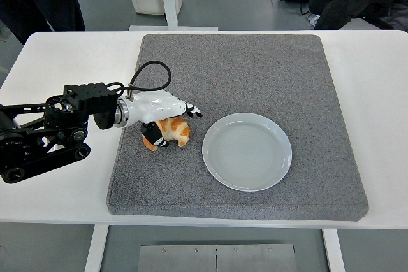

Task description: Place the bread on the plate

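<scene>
On the grey mat (pixel 255 68), the bread (pixel 173 130) sits just left of the plate (pixel 247 151), under the left hand (pixel 160 114). Its fingers (pixel 191 109) curl around the bread, gripping it. Plate lies rightward; the right arm is out of view.

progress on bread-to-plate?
Done: left hand has reached the bread on the grey mat. In hand: fingers curl around it, though it is not clearly lifted. Left: carry it right to the plate, which holds nothing, and release. Right arm is out of view.
</scene>
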